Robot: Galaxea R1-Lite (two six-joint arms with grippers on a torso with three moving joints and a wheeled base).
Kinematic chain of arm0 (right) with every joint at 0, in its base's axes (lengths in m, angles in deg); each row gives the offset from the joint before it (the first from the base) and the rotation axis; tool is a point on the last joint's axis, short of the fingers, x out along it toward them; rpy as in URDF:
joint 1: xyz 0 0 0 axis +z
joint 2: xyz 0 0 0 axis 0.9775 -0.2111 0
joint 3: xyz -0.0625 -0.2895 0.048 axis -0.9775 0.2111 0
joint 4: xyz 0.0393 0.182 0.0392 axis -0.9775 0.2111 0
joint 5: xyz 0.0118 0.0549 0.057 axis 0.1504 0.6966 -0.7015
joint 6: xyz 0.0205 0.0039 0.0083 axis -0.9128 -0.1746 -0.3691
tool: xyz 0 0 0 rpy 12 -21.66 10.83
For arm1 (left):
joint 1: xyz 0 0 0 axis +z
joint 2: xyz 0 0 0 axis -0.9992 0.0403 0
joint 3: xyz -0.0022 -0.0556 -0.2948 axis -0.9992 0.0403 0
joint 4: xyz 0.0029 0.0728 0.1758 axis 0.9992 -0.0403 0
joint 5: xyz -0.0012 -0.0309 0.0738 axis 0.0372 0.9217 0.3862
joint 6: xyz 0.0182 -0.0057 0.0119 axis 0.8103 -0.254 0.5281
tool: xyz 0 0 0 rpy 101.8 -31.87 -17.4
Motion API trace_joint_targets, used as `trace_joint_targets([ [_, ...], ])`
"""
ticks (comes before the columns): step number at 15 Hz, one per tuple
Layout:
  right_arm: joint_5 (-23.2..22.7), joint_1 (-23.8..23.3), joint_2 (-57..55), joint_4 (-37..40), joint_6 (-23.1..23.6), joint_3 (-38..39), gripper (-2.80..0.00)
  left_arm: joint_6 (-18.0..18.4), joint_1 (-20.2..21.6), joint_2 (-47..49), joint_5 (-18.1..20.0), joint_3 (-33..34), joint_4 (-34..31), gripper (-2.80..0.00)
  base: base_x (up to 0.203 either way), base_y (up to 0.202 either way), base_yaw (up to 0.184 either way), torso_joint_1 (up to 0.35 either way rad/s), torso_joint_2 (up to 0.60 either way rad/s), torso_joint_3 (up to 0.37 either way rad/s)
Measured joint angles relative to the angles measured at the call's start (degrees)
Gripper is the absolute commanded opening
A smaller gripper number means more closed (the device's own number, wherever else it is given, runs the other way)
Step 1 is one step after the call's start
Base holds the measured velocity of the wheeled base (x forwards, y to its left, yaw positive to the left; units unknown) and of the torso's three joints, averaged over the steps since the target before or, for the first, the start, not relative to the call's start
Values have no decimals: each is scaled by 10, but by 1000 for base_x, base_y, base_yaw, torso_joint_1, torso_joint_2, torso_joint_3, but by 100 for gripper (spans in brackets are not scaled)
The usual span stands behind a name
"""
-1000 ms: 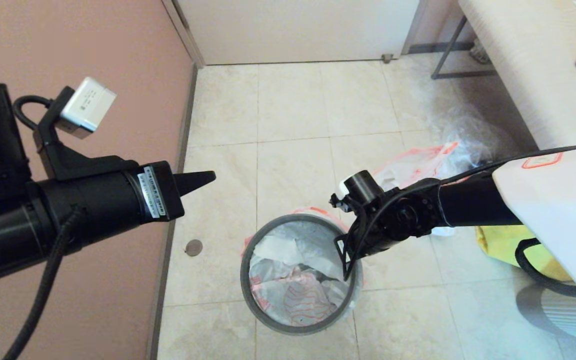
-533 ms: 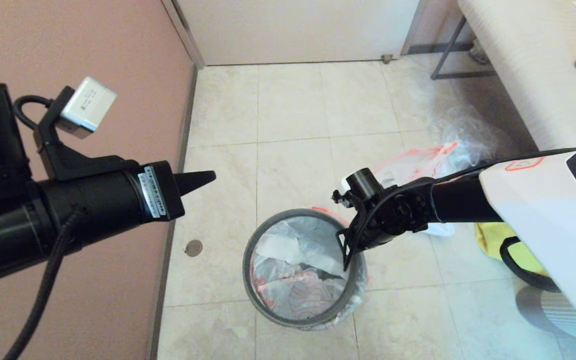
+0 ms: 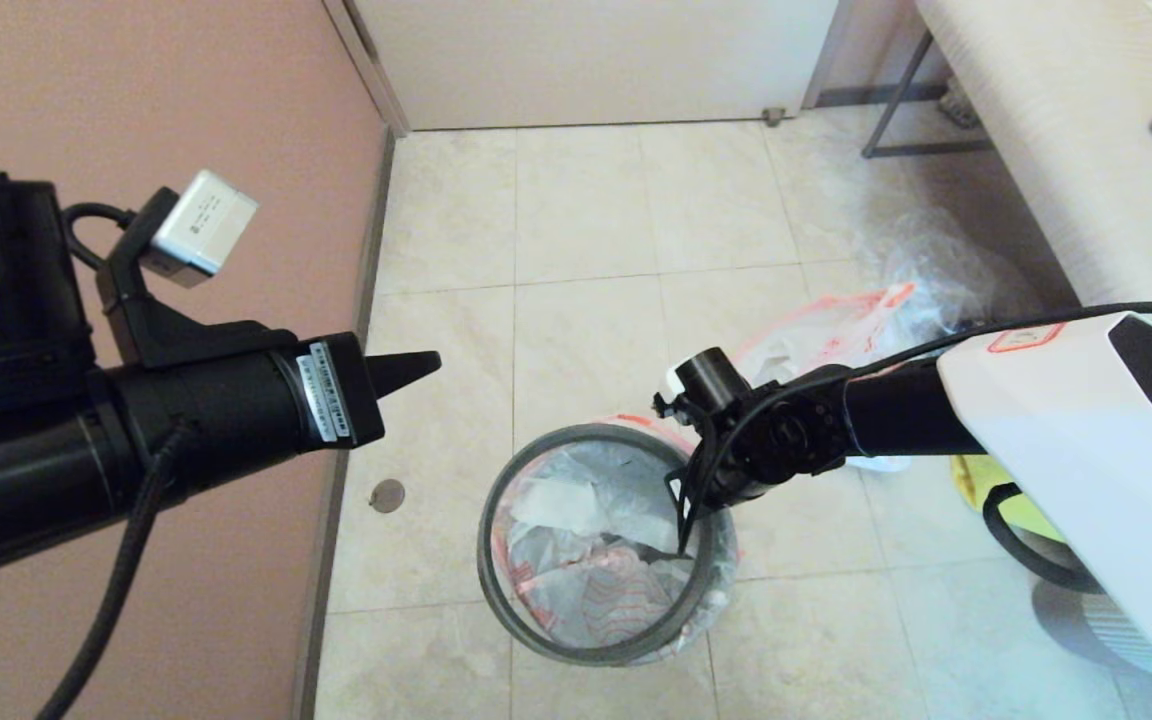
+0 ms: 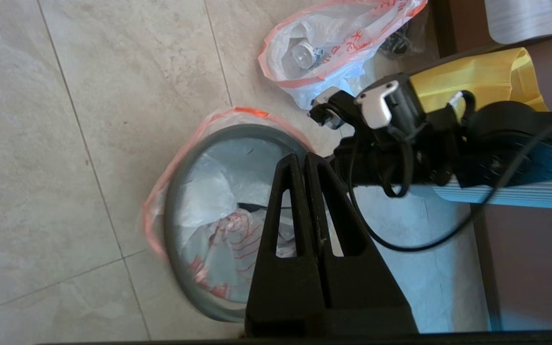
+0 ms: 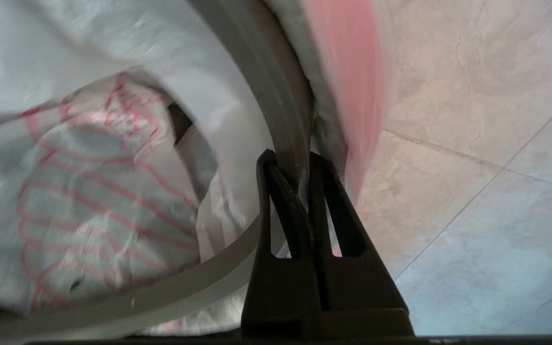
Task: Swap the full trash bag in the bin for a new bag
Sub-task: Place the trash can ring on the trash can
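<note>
Since the earlier frames the left arm has shifted slightly to the right and the right gripper (image 3: 684, 520) has drawn the ring (image 3: 496, 600) a little toward the wall, so the ring now sits skewed over the bin (image 3: 721, 575). The right gripper pinches the ring at the edge of the bin farthest from the wall; in the wrist view its fingers (image 5: 276, 191) close on the grey band with the new bag (image 5: 89, 211) on the inner side and that bag's pink edge on the outer. The grip is probably placed there so that the ring can be seated over the bag's folded edge and clamp it to the bin. The new bag lies crumpled inside the bin, its red drawings facing up, not yet spread against the walls. The full bag (image 3: 816, 335) lies on the floor beyond the bin, just beside the right arm, already out of the way. The left gripper (image 3: 406, 368) hangs near the wall, well apart from the bin, its fingers (image 4: 295, 201) pressed together and holding nothing.
</note>
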Motion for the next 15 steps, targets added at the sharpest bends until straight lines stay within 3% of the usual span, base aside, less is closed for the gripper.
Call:
trace_joint_targets([
  [6, 63, 14, 10, 0, -3, 11, -280, 0, 1, 0, -1, 0, 1, -280, 0, 0, 0, 0, 0, 0],
  [15, 68, 2, -15, -6, 7, 3, -280, 0, 1, 1, -1, 2, 2, -280, 0, 0, 0, 0, 0, 0],
])
